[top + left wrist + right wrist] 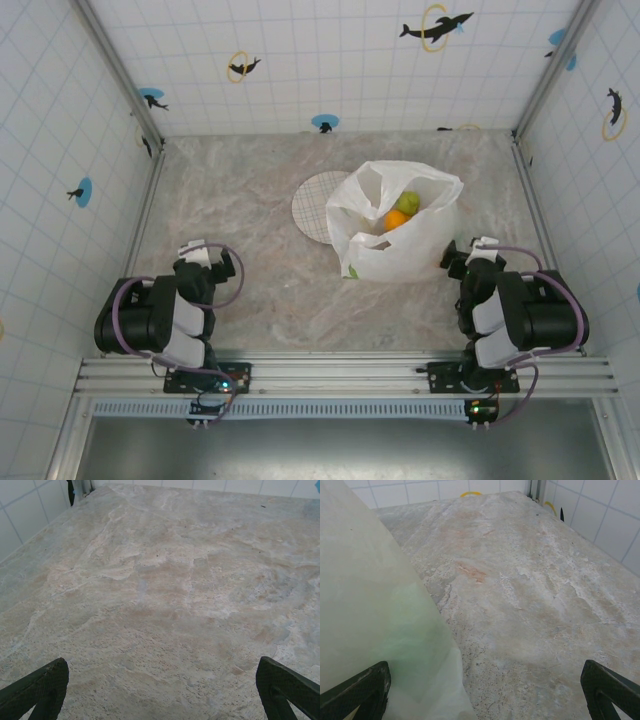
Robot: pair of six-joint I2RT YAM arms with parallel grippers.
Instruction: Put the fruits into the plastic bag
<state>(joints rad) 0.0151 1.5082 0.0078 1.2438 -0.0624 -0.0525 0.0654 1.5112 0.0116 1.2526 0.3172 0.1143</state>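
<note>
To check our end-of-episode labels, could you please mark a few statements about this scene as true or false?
1. An orange fruit and a green fruit lie inside the plastic bag. True.
2. In the top view, the white plate lies right of the bag. False: it lies at the bag's left, partly hidden by it.
3. The left gripper is shut on a fruit. False: it is open over the table, holding nothing.
4. The right gripper is open beside the bag. True.
</note>
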